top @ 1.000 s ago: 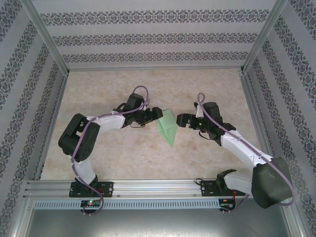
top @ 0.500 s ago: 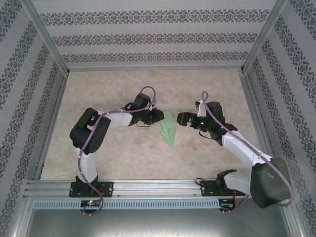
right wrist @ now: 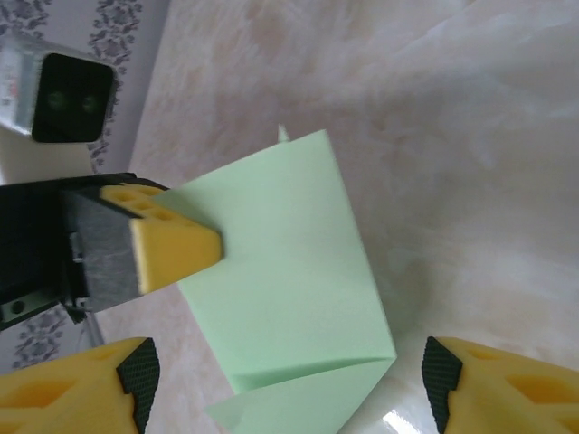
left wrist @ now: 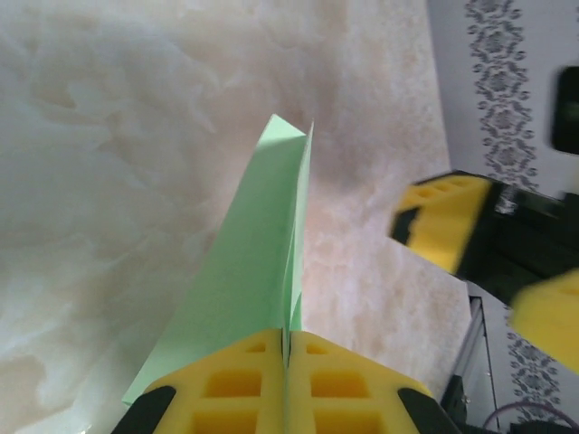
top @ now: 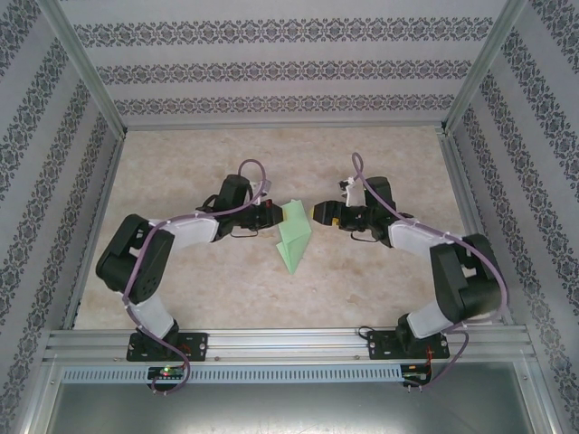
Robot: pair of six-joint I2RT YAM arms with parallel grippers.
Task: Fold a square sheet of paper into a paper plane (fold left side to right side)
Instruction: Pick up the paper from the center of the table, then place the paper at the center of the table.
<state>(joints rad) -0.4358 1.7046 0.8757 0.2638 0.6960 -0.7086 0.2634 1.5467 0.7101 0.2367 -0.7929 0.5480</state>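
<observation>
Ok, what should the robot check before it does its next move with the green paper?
1. Left gripper shut on the paper plane: ok.
2. Right gripper open, ready to grab: ok.
3. Grippers apart, not bumping: ok.
4. Paper far enough inside the right gripper: cannot tell.
5. Paper untorn where visible: ok.

Pale mint-green paper plane (top: 294,240); yellow gripper pads (left wrist: 237,391); cream marbled table (top: 181,172); grey-patterned striped walls (top: 271,72)
</observation>
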